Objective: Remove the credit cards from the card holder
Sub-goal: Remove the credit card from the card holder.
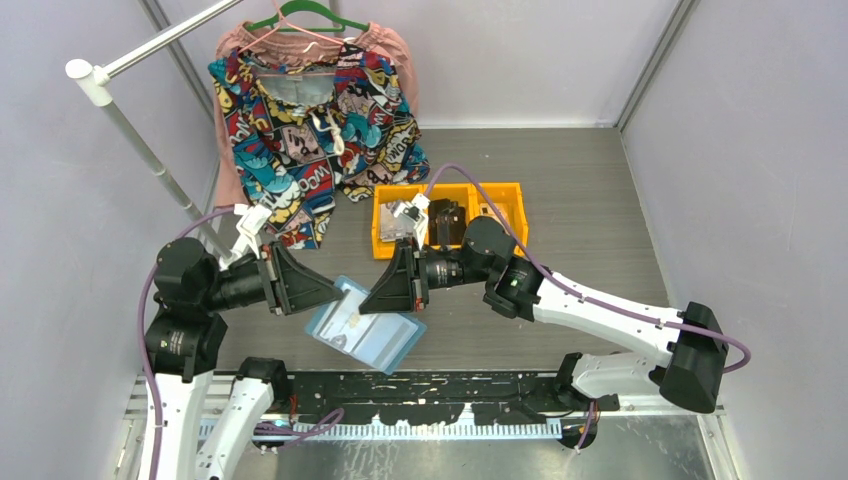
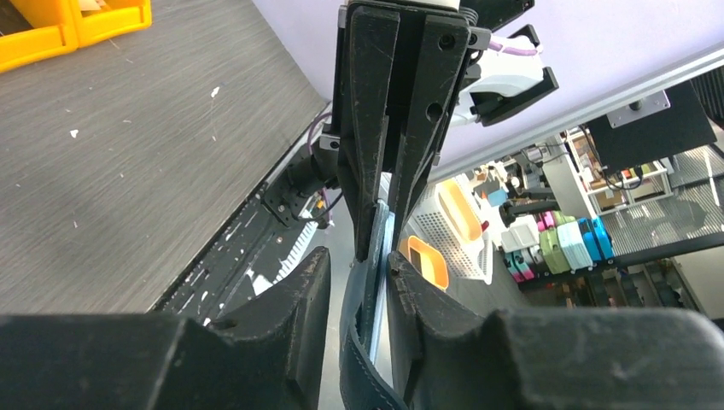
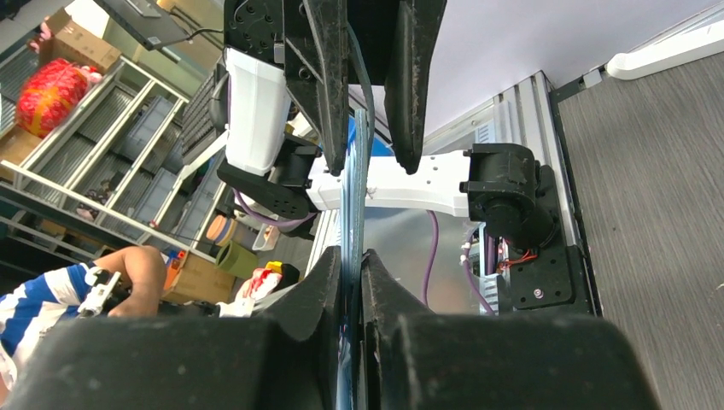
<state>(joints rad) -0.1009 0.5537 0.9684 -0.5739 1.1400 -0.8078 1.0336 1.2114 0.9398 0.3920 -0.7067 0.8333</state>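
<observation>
Card holder (image 1: 368, 338) spread open, up off the table's near edge. Right gripper (image 1: 368, 303) pinches its edge tight. Left gripper (image 1: 336, 291) jaws parted, loose around it.

One card holder (image 1: 370, 335), two orange bins (image 1: 379, 225), one green hanger (image 1: 310, 12), one pair of comic-print shorts (image 1: 300, 140), perhaps one pink garment (image 1: 388, 42) behind.

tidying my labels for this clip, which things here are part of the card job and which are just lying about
Job:
card holder, held open between the arms
right gripper, jaws clamped on it
left gripper, jaws loose around its edge
credit cards, not clearly visible

Lying about:
orange bins
comic-print shorts
green hanger
rack pole
</observation>
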